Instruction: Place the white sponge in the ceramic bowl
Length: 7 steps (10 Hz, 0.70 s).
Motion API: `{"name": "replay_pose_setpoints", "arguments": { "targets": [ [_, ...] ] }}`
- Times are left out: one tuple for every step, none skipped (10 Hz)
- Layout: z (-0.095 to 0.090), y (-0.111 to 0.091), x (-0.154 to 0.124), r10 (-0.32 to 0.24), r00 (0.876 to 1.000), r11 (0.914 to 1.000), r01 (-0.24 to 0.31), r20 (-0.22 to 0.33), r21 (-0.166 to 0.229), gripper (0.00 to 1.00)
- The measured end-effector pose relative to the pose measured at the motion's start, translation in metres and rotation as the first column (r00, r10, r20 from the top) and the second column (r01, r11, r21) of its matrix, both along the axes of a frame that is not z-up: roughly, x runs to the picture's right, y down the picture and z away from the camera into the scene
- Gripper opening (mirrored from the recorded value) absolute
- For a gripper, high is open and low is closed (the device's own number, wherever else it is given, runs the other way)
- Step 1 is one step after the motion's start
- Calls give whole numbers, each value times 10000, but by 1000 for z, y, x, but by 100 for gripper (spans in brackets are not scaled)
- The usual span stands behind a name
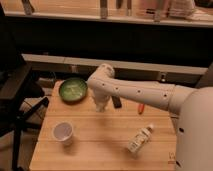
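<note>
White sponge appears to hang pinched in the closed gripper, just right of the ceramic bowl, though the arm's elbow hides part of the grasp. Around that bowl on the wooden table, a pale bottle lies far to the lower right, a white paper cup stands below it, and a black bar and an orange object lie to its right.

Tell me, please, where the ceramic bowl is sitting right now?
In the camera view, the ceramic bowl sits at the table's far left corner, just left of the gripper, with the paper cup nearer the camera.
</note>
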<state>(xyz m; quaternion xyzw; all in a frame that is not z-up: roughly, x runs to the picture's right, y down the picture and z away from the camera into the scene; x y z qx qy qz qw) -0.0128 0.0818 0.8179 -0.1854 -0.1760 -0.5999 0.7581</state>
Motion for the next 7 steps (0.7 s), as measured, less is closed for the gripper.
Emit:
{"name": "replay_pose_setpoints", "arguments": {
  "targets": [
    [1,-4,-1,-46,10000,10000,46,-16,6,1],
    [2,-10,-9,-83,9999,10000,82,108,31,1],
    [4,-12,-13,-135,9998,9999,135,150,9,1],
    [6,-16,-17,-164,9997,9999,164,197,22,1],
    [8,-18,-22,-224,9994,9997,224,256,18,1],
    [8,-19,-27,-300,9990,9995,300,325,16,1],
    [8,-21,-28,-392,9984,9992,392,396,14,1]
  ]
}}
